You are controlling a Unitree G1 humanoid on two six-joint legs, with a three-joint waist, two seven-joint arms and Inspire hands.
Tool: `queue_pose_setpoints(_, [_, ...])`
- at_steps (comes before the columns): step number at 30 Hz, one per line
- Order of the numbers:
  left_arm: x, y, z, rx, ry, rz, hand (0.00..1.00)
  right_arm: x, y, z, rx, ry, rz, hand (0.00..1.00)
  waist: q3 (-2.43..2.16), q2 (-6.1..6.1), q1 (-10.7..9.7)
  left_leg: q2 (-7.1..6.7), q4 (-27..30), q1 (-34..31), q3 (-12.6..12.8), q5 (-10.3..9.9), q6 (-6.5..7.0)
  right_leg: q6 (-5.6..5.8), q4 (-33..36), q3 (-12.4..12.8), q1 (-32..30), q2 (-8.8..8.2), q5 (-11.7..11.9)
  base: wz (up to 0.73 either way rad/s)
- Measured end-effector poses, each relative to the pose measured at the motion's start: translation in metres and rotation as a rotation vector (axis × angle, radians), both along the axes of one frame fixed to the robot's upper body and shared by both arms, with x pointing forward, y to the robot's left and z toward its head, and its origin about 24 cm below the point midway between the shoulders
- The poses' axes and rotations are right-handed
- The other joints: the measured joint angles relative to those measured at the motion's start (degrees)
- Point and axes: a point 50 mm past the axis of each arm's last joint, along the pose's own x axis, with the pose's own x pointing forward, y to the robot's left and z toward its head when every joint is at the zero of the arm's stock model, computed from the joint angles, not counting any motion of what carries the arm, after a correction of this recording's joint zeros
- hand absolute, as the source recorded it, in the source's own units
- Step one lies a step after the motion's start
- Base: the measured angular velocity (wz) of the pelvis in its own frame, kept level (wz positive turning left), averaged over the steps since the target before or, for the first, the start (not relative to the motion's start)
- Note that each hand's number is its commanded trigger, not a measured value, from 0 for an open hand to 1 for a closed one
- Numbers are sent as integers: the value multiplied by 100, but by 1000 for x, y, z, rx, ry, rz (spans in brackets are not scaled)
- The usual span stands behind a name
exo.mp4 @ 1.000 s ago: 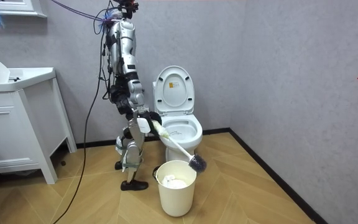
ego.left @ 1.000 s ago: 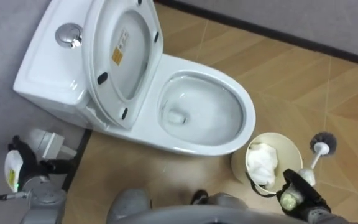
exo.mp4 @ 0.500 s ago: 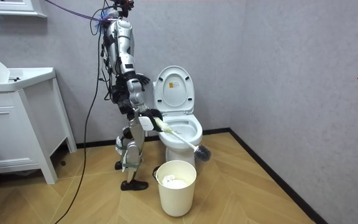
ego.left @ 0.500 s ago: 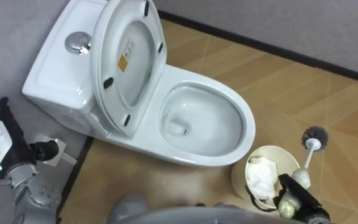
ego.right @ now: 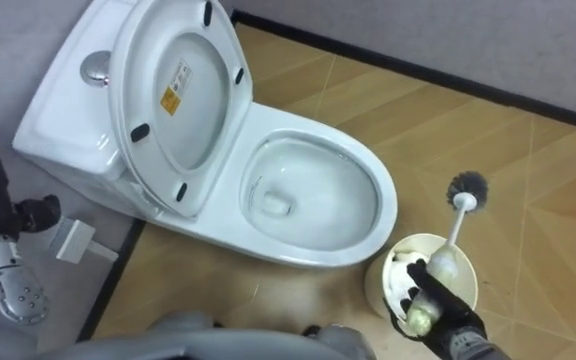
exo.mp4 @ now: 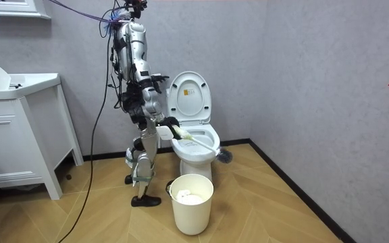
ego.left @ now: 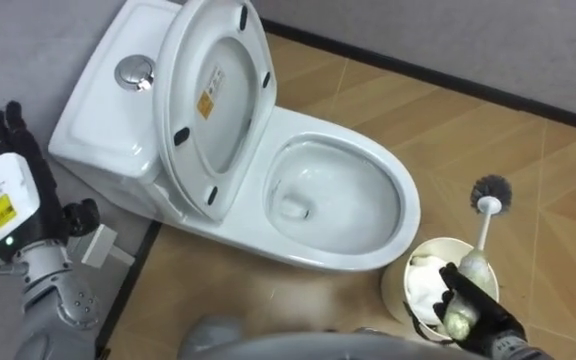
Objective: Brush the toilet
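The yellow sticker (ego.left: 211, 103) on the toilet lid (ego.left: 220, 152) is unreadable.

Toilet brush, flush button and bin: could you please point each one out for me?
toilet brush (ego.left: 490, 188), left eye view, on its dark bristle head.
flush button (ego.left: 134, 71), left eye view, on its chrome top.
bin (exo.mp4: 192, 214), room view, on its outer wall.

The left hand (ego.left: 16, 138) is raised at the lower left on an upright forearm, its dark fingers straight, pointing up and holding nothing. The right hand (ego.left: 476, 300) comes in from the lower right, its fingers curled round the toilet brush (ego.left: 483, 225), whose shaft runs on beyond the fingers.
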Motion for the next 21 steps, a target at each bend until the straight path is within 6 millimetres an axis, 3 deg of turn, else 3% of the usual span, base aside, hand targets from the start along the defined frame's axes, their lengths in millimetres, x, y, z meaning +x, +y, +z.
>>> queue_pose_setpoints(4, [2, -4, 1, 53, 15, -61, 0, 7, -6, 4, -47, -12, 93, 100, 36, -64, -45, 0, 1, 0, -4, 0, 0, 0, -10, 2, -2, 3, 0, 0])
queue_pose_setpoints(9, [5, -10, -1, 57, 32, -116, 0, 16, -14, 10, -93, -23, 171, 100, 37, -65, -61, -1, -2, 7, -6, 1, 1, 3, -12, 10, 5, 2, 5, 0])
queue_pose_setpoints(14, [3, -19, -16, 39, 134, -188, 0, 44, -10, 15, -149, -53, 343, 100, 42, -46, -203, -10, -137, 108, -1, 75, -4, -4, -106, -3, 100, 5, 49, 1])
queue_pose_setpoints(21, [3, -25, -27, 6, 226, -245, 0, 69, -2, 24, -252, -110, 608, 100, 50, -58, -200, -30, -237, 102, 8, 156, -7, -5, -99, 5, 2, -13, 68, 0])
